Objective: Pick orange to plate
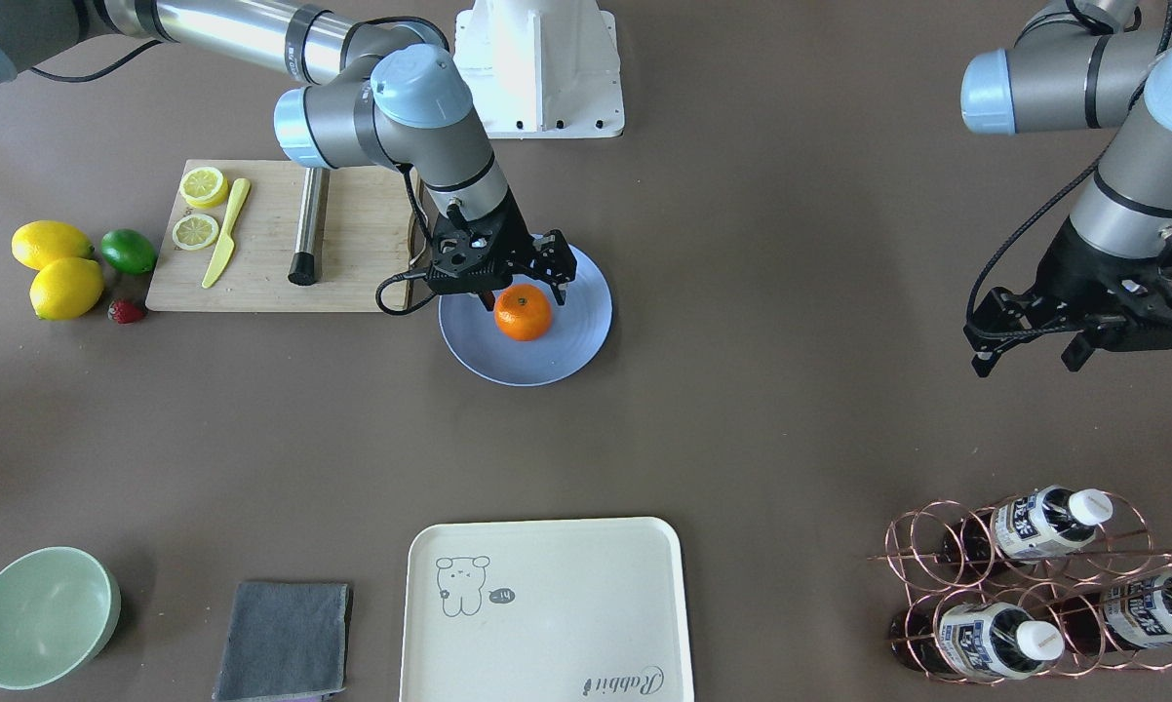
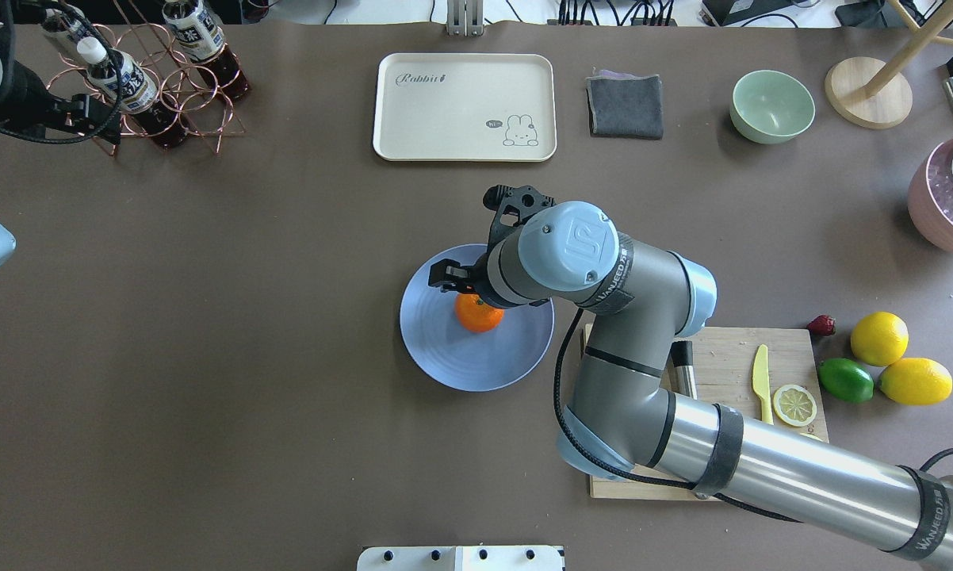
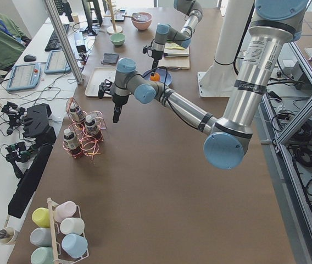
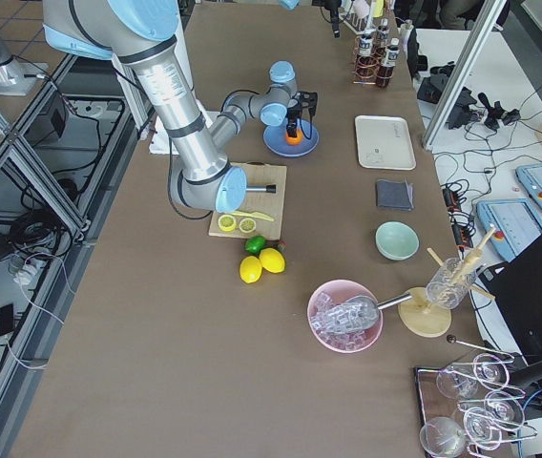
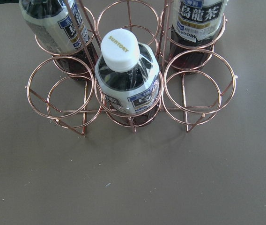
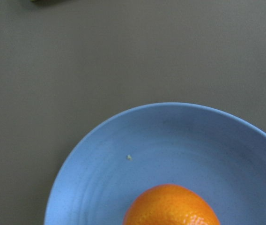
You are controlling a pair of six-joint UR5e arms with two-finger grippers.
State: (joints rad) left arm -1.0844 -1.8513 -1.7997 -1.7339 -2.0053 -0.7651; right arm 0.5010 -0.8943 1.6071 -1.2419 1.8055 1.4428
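Note:
The orange (image 1: pixel 523 312) rests on the periwinkle-blue plate (image 1: pixel 568 343) near the table's middle, slightly off the plate's centre. My right gripper (image 1: pixel 524 292) hangs just above it, open, with one fingertip on either side of the fruit's top. In the right wrist view the orange (image 6: pixel 173 208) shows at the bottom edge on the plate (image 6: pixel 123 154), and no fingers appear. My left gripper (image 1: pixel 1028 361) is far off above bare table, open and holding nothing. Its wrist camera looks down on a bottle (image 5: pixel 126 75) in the copper rack.
A cutting board (image 1: pixel 264 283) with lemon slices, a yellow knife and a steel-handled tool lies beside the plate. Two lemons (image 1: pixel 55 268), a lime (image 1: pixel 128 251) and a strawberry sit beyond it. Cream tray (image 1: pixel 547 604), green bowl (image 1: pixel 40 614), grey cloth (image 1: pixel 284 639), bottle rack (image 1: pixel 1035 585) line the far edge.

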